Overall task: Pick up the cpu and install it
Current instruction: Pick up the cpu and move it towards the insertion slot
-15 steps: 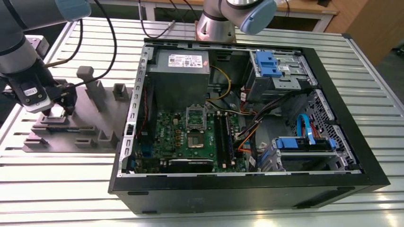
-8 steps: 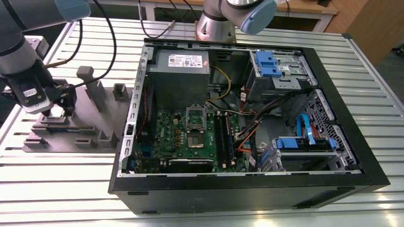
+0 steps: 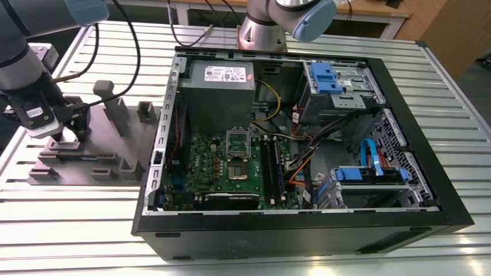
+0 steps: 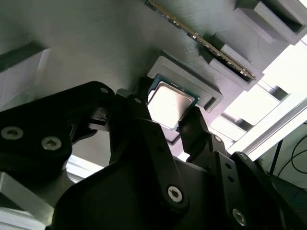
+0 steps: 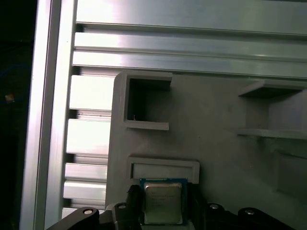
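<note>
A table [image 3: 230, 34] of shiny metal slats holds a grey plastic block [image 3: 115, 164] with slots and pegs at the exterior view's left, and a big open black computer box [image 3: 307, 233] sits to its right. The grey arm [image 3: 19, 63] bends down over the block, with its gripper [image 3: 68, 137] pointing down. In both wrist views the cpu [image 5: 163, 203], flat and square with a shiny grey top, lies in a small pocket of the block, and the black fingers [image 4: 192, 127] stand on either side of it.
</note>
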`<action>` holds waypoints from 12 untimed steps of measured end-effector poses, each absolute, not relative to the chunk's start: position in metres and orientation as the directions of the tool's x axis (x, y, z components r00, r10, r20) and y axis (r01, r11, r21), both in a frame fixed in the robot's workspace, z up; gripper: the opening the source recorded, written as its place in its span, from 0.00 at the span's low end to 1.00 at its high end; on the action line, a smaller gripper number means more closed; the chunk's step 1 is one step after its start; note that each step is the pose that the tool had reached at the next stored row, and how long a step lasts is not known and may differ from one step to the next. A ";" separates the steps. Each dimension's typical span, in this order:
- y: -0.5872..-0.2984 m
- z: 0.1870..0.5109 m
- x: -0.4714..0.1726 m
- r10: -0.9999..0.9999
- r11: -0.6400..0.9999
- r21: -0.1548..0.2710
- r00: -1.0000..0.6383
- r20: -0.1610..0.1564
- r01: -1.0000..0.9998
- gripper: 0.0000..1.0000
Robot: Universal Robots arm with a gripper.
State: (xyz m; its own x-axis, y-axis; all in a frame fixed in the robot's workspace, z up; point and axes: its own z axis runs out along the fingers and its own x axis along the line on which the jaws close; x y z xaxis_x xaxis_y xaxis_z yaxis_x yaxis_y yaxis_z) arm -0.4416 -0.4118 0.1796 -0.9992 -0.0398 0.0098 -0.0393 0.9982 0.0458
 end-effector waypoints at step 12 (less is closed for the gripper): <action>-0.412 0.181 -0.442 -0.027 0.999 0.046 -1.000 0.010 -0.027 0.53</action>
State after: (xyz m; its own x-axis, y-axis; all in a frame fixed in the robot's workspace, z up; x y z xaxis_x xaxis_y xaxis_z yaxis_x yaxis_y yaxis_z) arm -0.4416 -0.4119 0.1812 -0.9996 -0.0273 0.0098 -0.0268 0.9986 0.0458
